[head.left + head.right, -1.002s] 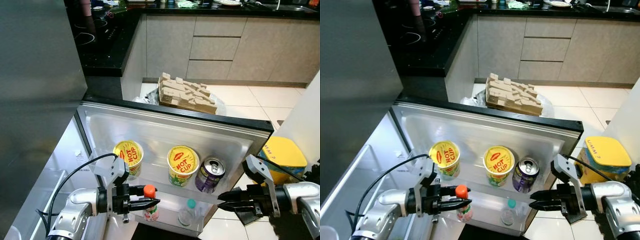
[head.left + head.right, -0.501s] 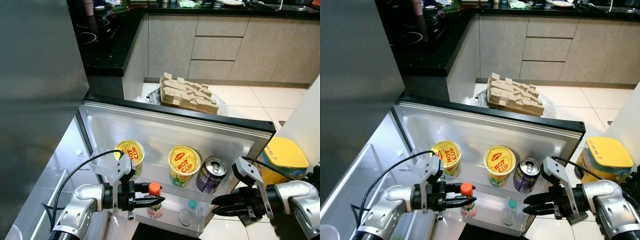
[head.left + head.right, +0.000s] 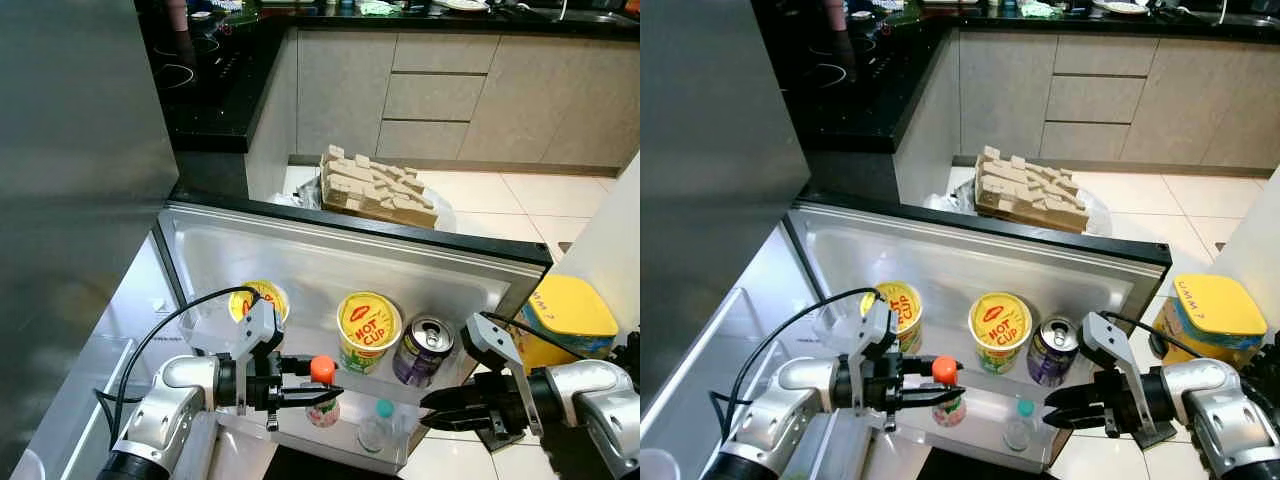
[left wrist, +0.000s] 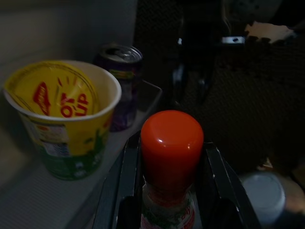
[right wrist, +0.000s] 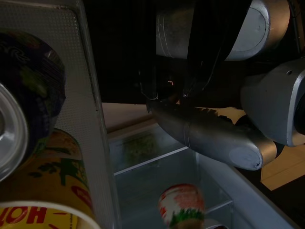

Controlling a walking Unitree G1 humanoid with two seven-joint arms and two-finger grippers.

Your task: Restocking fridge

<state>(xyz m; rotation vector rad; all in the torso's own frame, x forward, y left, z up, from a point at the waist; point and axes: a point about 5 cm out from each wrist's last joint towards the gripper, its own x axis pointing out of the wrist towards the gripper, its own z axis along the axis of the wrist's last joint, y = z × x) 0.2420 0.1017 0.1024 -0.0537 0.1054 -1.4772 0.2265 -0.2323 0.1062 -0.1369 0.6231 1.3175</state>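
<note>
At lower left of the head view, the left gripper [image 3: 318, 392] is clamped on the neck of the orange-capped bottle [image 3: 322, 391], one black finger on each side just under the cap, as the left wrist view also shows. The bottle hangs at the lower door shelf [image 3: 385, 462], near the bottom centre of the frame.

To place it well, I judge the bottle should stay upright, go up into the free stretch of the upper door shelf between the two noodle cups, and be let go only once its base rests on the shelf floor. The approach should keep clear of the upper shelf's edge.

Counting left to right on the upper door shelf: two yellow Hot Cup noodle cups, the first [image 3: 258, 300] partly hidden behind the left arm, the second [image 3: 368, 330] at centre, then one purple can [image 3: 421, 349]. Below are one orange-capped bottle and one teal-capped bottle.

At lower right, the right gripper [image 3: 432, 403] waits near the door's corner, its fingers together on nothing.
</note>
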